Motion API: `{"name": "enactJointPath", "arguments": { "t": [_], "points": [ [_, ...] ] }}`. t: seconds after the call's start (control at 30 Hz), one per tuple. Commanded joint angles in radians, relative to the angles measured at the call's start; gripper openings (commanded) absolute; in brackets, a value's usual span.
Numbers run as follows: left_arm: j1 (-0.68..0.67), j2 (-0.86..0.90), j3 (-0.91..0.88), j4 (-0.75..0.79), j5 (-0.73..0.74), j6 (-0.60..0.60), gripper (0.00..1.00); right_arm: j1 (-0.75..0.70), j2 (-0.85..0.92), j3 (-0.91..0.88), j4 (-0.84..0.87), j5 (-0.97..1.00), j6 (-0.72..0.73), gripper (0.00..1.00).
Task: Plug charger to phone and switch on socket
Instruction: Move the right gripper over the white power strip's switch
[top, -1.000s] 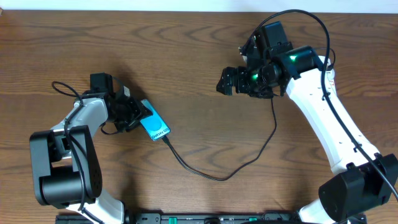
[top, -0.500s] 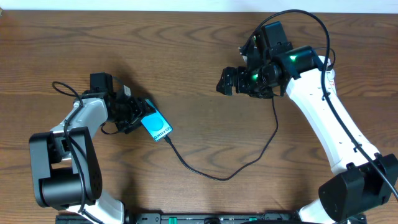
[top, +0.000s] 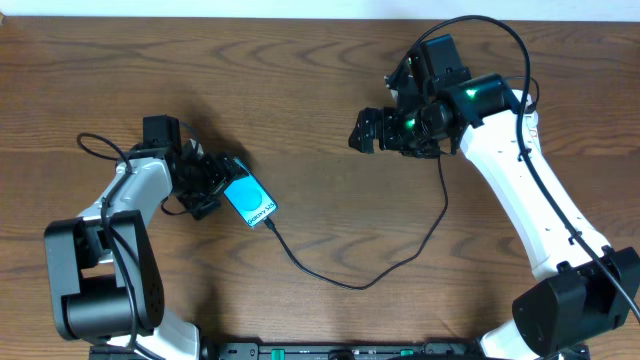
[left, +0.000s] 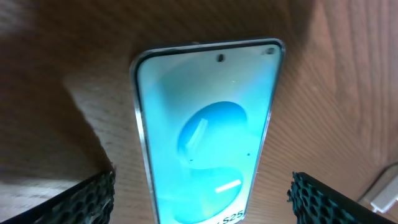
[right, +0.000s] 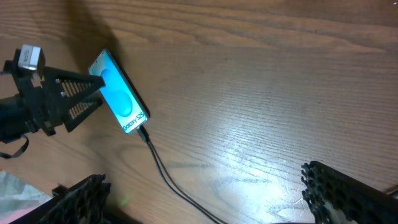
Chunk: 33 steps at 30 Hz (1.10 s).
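The first half of the task looks done. The phone (top: 248, 203) lies flat on the worktop (top: 300, 80), left of centre, with its screen lit. The charger (top: 355, 284) meets the phone's near-right end, so the plug appears to be seated, though the joint is too small to confirm.

From there the black cable loops along the near side, then climbs to the far right and disappears beneath the right arm.

The left claw (top: 218, 186) is released. Its fingers (left: 93, 196) stand wide on either side of the phone's far-left end, with bare wood showing between them and the phone's edges.

The right claw (top: 362, 133) hovers at the far right, spread wide and holding nothing.

What seems left is switching on the socket, which cannot be made out in any view and is perhaps hidden under the right arm.
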Motion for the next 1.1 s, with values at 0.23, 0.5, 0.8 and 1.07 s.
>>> {"name": "enactJointPath", "arguments": {
  "t": [0.23, 0.5, 0.8, 1.07],
  "points": [
    [0.002, -0.411, -0.004, -0.061, -0.065, -0.031, 0.93, -0.145, -0.025, 0.019, 0.003, 0.051, -0.011, 0.99],
    [0.002, -0.784, -0.004, -0.093, -0.069, -0.034, 0.93, -0.448, -0.026, 0.186, -0.072, 0.182, -0.019, 0.99],
    [0.002, -0.873, -0.005, -0.146, -0.069, -0.050, 0.93, -0.730, -0.018, 0.275, 0.039, 0.220, -0.108, 0.99],
    [0.002, -0.871, -0.005, -0.147, -0.069, -0.050, 0.93, -0.950, 0.157, 0.394, -0.067, -0.056, -0.277, 0.99]
  ]
}}
